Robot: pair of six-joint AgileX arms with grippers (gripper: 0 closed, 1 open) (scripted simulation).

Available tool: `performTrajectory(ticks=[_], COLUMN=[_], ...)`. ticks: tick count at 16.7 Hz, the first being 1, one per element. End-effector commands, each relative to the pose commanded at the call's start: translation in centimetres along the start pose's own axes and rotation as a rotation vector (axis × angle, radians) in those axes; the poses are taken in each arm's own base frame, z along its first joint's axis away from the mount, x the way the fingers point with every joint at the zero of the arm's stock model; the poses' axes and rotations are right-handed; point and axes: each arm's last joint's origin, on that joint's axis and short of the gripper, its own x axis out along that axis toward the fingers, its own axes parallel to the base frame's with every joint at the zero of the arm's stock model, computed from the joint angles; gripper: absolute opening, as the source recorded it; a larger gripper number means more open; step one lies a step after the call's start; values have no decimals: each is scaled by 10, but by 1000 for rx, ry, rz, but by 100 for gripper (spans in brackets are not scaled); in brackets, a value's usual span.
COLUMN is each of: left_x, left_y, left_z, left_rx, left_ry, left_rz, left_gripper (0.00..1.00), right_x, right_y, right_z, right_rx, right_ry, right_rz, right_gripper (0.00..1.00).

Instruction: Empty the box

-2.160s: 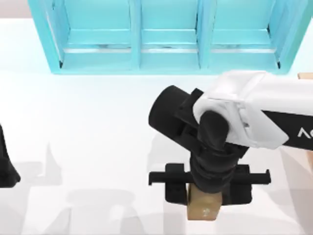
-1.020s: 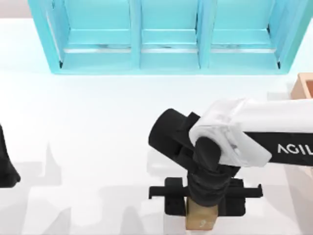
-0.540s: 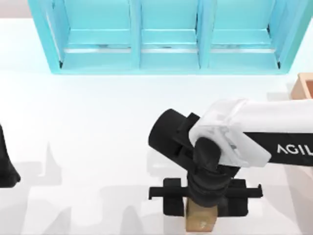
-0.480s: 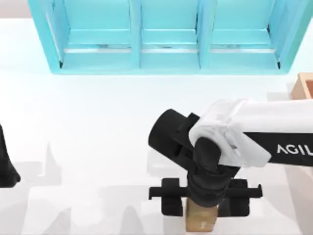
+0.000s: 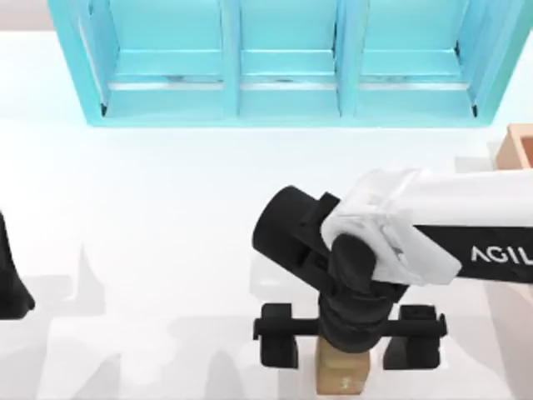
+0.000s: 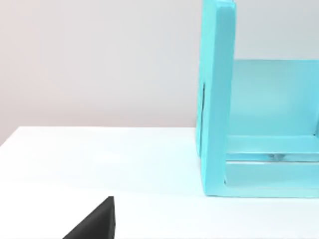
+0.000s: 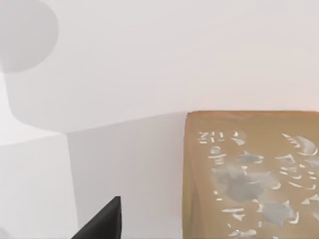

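At the near edge of the worktop [image 5: 150,217], the right gripper [image 5: 348,343] stands with fingers spread wide, apart from the small cardboard cube [image 5: 343,373] (matte brown, white-speckled face). Release looks done; next, lift clear toward the box [image 5: 520,146], the tan slab-walled crate far right. Left arm [image 5: 10,283] parked at the left.

One small brown cardboard cube [image 5: 343,377] with a white mark lies on the tabletop [image 5: 150,217]. One turquoise shelf unit [image 5: 283,62] stands at the far side, with three compartments. One tan box [image 5: 520,146] shows at the right edge. Two arms are present: the right arm [image 5: 433,221] and the left arm [image 5: 10,283].
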Motion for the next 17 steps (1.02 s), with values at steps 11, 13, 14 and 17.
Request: performTrajectory(ticks=[11, 13, 14, 17], left_x=[0, 0, 0, 0], left_y=[0, 0, 0, 0], left_z=[0, 0, 0, 0], left_rx=[0, 0, 0, 0], left_ry=[0, 0, 0, 0], left_rz=[0, 0, 0, 0], left_gripper=[100, 100, 100, 100], right_x=[-71, -80, -80, -79], right_y=[1, 0, 0, 0], right_z=[0, 0, 0, 1], right_rx=[0, 1, 1, -1], right_ry=[6, 0, 0, 2], right_rz=[-6, 1, 1, -3], right_gripper=[100, 100, 100, 100])
